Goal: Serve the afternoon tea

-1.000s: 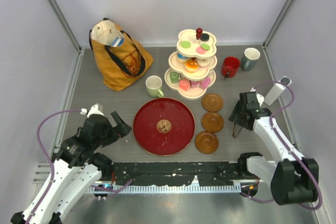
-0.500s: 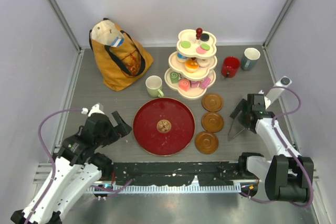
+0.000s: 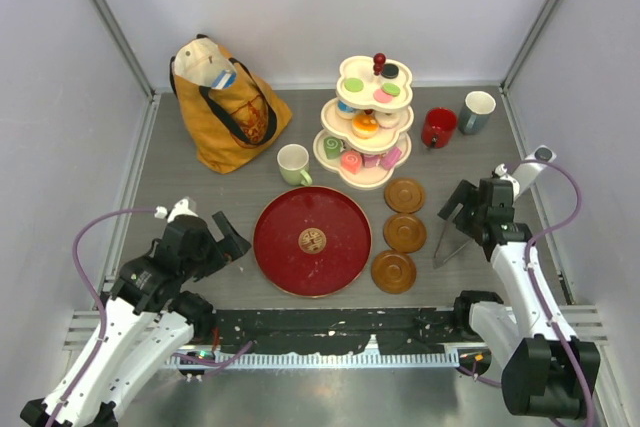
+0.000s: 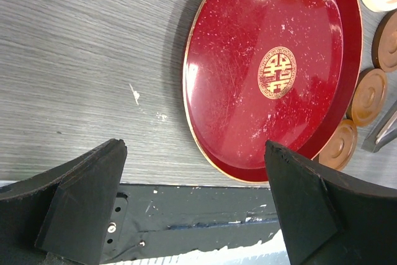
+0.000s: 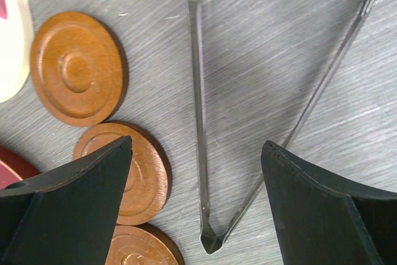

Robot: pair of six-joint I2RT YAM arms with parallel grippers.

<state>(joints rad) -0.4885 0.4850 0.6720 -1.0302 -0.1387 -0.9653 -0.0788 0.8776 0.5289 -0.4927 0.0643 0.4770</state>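
Hovering right gripper (image 3: pixel 456 206), jaws spread, over metal tongs (image 5: pixel 198 110) lying on table | left gripper (image 3: pixel 234 235) raised, spread wide, beside red tray (image 4: pixel 236 41) | pastries (image 3: pixel 365 124) on tiered stand (image 3: pixel 372 176); red mug (image 3: pixel 438 127), green mug (image 3: pixel 293 163), grey-blue mug (image 3: pixel 478 110) near it.

A gold round medallion (image 4: pixel 276 72) at the centre of the dark-red tray (image 4: pixel 248 41), mid-frame in the left wrist view, bears a single Chinese-style character resembling the double-happiness sign, ringed by a fret border. In the top view's upper left, the dark print (image 3: pixel 255 117) on the mustard tote bag (image 3: pixel 215 142) is too small to read.
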